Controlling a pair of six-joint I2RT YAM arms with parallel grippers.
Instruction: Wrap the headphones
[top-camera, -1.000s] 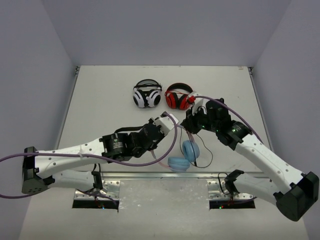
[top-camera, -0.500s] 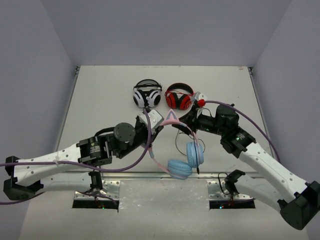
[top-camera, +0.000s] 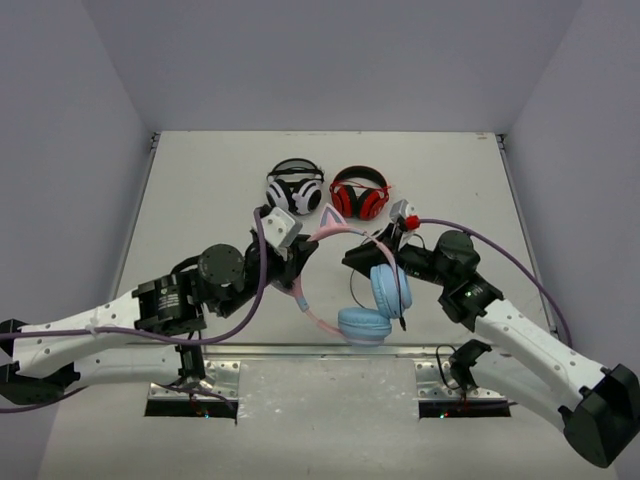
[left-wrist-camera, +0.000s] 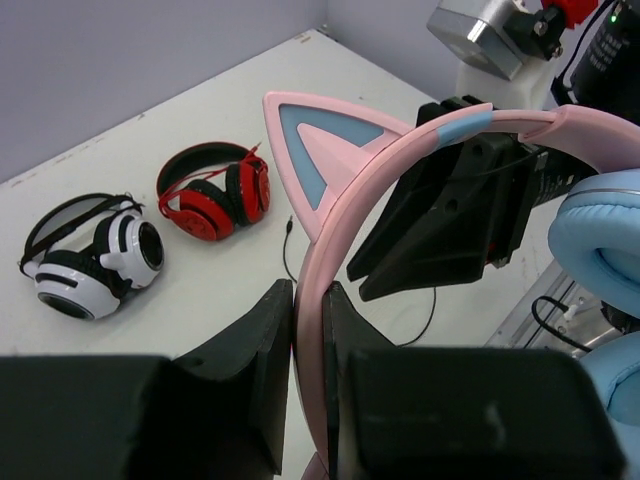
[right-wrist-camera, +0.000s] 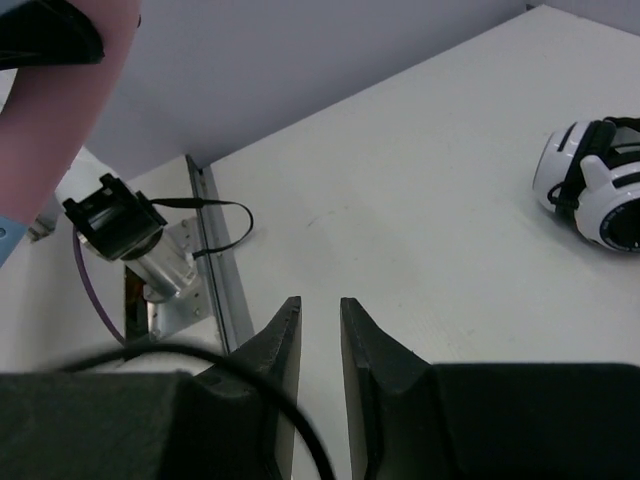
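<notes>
A: Where are the headphones (top-camera: 385, 290) kept?
B: Held up off the table (top-camera: 200, 200), just on the near side of the red pair (top-camera: 358, 195). The pink headband (left-wrist-camera: 310, 260) is kept closest to the red pair. The blue ear cups (top-camera: 362, 325) are hung further from it.

A: And the left gripper (left-wrist-camera: 308, 300)?
B: Clamped tight on the headband, right below a cat ear (left-wrist-camera: 315, 140).

A: The right gripper (right-wrist-camera: 320, 310)?
B: Also on the near side of the red pair, by the band's other end. Its fingers are nearly closed w/ only a thin gap left. Nothing is seen btwn the tips. The black cable (right-wrist-camera: 240, 362) is seen crossing close to the cam. It can't be told if it's held.

A: What else is seen?
B: A white-and-black pair (top-camera: 295, 190) is laid just left of the red pair. Both are laid flat on the table.
</notes>
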